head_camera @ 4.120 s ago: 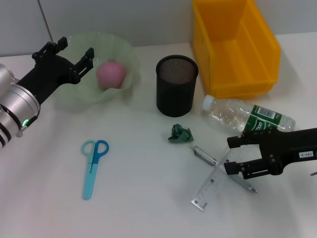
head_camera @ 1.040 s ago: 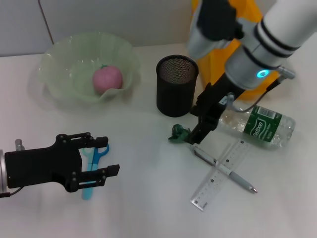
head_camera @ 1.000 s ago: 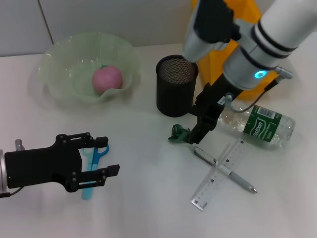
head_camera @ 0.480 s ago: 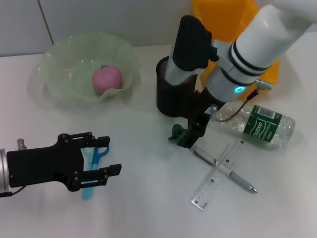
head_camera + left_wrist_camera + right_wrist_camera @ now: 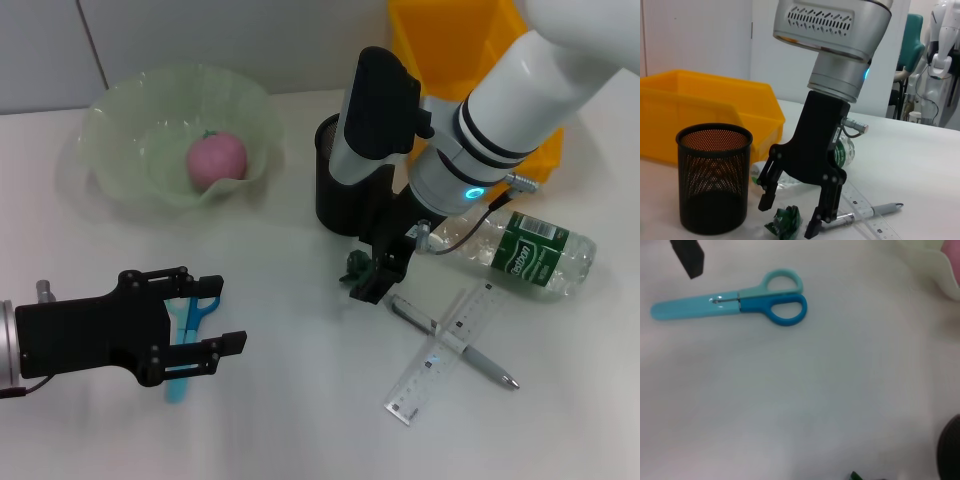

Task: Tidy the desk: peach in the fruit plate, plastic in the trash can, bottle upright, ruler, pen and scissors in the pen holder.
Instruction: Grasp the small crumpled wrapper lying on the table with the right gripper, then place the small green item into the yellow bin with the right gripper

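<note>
- Right gripper [image 5: 790, 217] hangs low over crumpled green plastic [image 5: 784, 222], fingers spread wide, plastic between the tips, not gripped.
- Plastic lies mid-table, just in front of black mesh pen holder [image 5: 342, 200].
- Left gripper [image 5: 210, 318] open, empty, over blue scissors [image 5: 735, 305] near the table's front-left.

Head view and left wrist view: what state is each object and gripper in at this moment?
peach: in the fruit plate
plastic wrapper: crumpled, on the desk
bottle: lying on its side
ruler: flat, crossed with the pen
scissors: closed, flat
pen holder: upright
right gripper: open, straddling the wrapper
left gripper: open, over the scissors
</note>
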{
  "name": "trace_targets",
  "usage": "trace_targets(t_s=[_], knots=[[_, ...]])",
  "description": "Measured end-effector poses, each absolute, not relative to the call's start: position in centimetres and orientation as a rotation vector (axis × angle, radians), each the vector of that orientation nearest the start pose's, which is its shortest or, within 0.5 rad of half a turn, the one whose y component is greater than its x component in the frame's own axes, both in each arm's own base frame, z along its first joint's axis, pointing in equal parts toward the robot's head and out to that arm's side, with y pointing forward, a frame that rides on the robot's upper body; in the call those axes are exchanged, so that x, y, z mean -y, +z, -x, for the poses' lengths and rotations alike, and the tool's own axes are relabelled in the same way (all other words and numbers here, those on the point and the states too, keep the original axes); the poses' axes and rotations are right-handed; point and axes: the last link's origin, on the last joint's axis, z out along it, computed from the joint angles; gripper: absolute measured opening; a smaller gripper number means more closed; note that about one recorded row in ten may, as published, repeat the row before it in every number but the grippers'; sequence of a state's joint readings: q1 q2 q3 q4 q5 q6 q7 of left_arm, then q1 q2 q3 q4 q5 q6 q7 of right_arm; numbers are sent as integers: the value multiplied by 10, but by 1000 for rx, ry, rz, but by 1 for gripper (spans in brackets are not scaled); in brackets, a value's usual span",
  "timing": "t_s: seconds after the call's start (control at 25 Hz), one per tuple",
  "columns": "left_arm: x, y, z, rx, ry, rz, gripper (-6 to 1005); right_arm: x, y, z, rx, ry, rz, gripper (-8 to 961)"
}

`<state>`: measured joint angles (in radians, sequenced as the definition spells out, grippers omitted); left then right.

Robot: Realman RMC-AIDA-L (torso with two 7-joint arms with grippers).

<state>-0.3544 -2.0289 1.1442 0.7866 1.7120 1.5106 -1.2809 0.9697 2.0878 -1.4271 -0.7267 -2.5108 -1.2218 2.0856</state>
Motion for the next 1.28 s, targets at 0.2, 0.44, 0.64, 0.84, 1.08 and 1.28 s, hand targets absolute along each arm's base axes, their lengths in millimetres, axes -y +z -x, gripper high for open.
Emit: trace_targets(t_s=[0.2,0.44,0.64,0.84,1.08,1.28], knots=[[-296,-12,263,361,-634,2860,726,-404,-78,-161,-302,-618,2852,798],[-296,-11,262,357,-635,2861,727,-405,-80,-162,-301,-603,2844,618],[-296,-11,262,357,-636,2862,729,-404,-81,-162,-300,-597,2857,406],[-296,-11,262,356,-636,2862,730,-396,-74,-150,-330,-499,2918,356],[-295,-11,262,356,-638,2864,731,-381,-34,-131,-315,-194,2917,331],[-294,-11,261,356,-645,2872,733,-377,11,-132,-349,128,2811,294]])
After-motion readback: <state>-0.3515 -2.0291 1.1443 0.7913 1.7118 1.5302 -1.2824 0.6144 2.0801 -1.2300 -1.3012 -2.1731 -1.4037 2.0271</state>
